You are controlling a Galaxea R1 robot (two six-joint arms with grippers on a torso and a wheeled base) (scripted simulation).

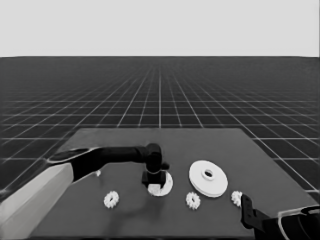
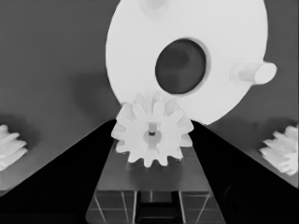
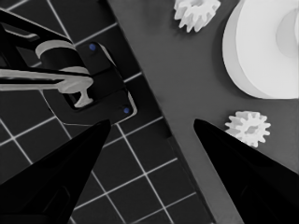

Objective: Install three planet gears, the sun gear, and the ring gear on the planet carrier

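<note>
My left gripper (image 1: 154, 181) reaches in over the smaller round part (image 1: 165, 186), the planet carrier, at mid-table. It is shut on a planet gear (image 2: 153, 135), held between the fingers at the near rim of that part (image 2: 135, 51). The part's wide centre hole and a short peg (image 2: 254, 72) show, with no gear on them. The larger round part (image 1: 208, 178), the ring gear, lies just to the right. Three loose gears rest along the front: one at the left (image 1: 111, 199), one at the middle (image 1: 193, 200), one at the right (image 1: 236, 198). My right gripper (image 1: 246, 207) waits open at the lower right.
A thin white piece (image 1: 98, 173) peeks out behind the left arm. The right wrist view shows the larger round part (image 3: 257, 51), two gears (image 3: 196, 13) (image 3: 248, 127) near the table's corner, and dark machinery with blue lights (image 3: 98, 88) past the edge.
</note>
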